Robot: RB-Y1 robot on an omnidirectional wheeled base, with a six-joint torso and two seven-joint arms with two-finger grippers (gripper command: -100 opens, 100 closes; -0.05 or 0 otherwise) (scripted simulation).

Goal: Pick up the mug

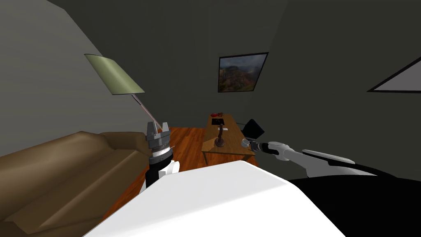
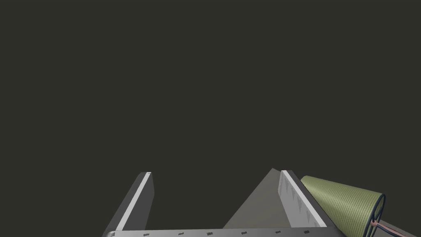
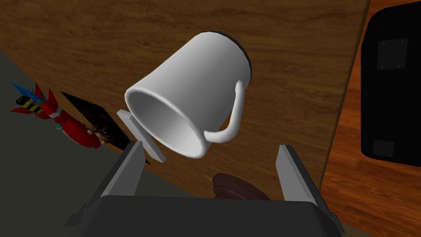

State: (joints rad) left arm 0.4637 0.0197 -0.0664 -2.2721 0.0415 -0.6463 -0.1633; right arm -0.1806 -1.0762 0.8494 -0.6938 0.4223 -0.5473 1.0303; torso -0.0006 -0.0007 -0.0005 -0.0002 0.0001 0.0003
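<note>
A white mug (image 3: pixel 189 98) with a curved handle stands on the wooden table (image 3: pixel 287 61), its mouth towards my right hand's camera. My right gripper (image 3: pixel 209 146) is open just short of the mug's rim, one finger on either side and neither touching it. In the head view the mug (image 1: pixel 245 142) sits at the table's near right corner, with the right gripper (image 1: pixel 250 144) reaching in from the right. My left gripper (image 1: pixel 158 124) is raised near the sofa, open and empty (image 2: pixel 216 173).
On the table (image 1: pixel 230 152) stand a brown figurine (image 1: pixel 220 138), a dark flat book (image 1: pixel 217 121) and a red toy rocket (image 3: pixel 61 119). A black chair (image 1: pixel 253 128) is on the floor right of the table. A brown sofa (image 1: pixel 61 173) and a green-shaded lamp (image 1: pixel 115 76) are on the left.
</note>
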